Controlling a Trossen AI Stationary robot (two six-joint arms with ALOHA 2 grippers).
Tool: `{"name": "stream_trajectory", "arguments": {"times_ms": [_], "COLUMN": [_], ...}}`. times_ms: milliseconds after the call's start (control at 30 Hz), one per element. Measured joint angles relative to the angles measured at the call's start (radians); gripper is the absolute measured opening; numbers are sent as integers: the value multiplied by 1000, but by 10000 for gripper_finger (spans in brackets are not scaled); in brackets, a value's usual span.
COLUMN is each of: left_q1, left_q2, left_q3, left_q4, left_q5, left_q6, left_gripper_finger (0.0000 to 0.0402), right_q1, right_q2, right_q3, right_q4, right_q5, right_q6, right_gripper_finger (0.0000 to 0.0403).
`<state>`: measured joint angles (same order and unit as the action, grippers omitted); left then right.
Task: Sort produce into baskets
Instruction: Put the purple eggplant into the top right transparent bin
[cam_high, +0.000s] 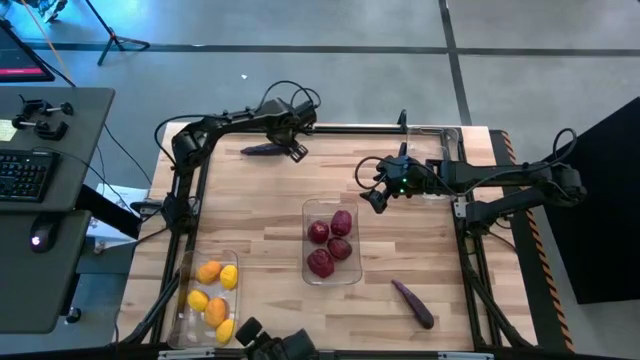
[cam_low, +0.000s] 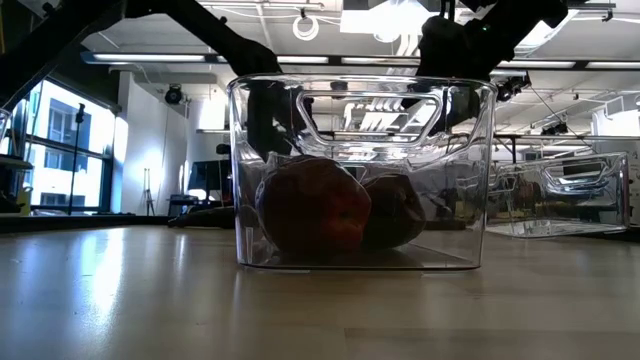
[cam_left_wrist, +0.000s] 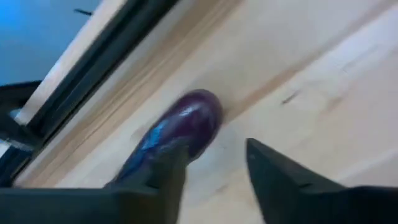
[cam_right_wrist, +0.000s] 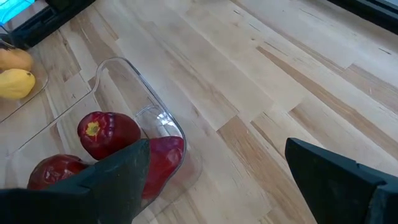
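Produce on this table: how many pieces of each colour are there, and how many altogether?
Yellow and orange fruits, in the bin near the left arm: 5
Dark red fruits, in the middle bin: 4
Purple eggplants, loose on the table: 2
Total: 11

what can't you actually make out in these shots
- Left gripper: high view, too small to tell whether it touches the slim dark purple eggplant; left wrist view is blurred.
- Clear plastic bin of red round fruits: low view, its wall glare hides the count.
- Third clear bin: high view, right arm covers it.
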<state>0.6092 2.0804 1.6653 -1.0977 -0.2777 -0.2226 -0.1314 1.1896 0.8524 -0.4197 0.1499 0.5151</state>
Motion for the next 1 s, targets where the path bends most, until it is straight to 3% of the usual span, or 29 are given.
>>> {"name": "stream_trajectory", "arguments": {"times_ms": [133, 200, 633, 1000], "left_q1": [-16, -20, 33, 30], "left_q2": [-16, -44, -268, -277], "left_q3": [-2, -30, -467, -522], "left_q4": [3, 67, 451, 575], "left_q5": [-74, -78, -105, -211], "left_q6": [-56, -91, -443, -500], "left_gripper_finger": [36, 13, 0, 0], "right_q1": [0, 0, 0, 0], "right_q2": [0, 0, 0, 0], "right_q3": [0, 0, 0, 0], "right_q4": [0, 0, -1, -1], "right_q5": [0, 0, -7, -20], "right_q6": [3, 0, -49, -68], "right_gripper_finger": [364, 364, 364, 364]}}
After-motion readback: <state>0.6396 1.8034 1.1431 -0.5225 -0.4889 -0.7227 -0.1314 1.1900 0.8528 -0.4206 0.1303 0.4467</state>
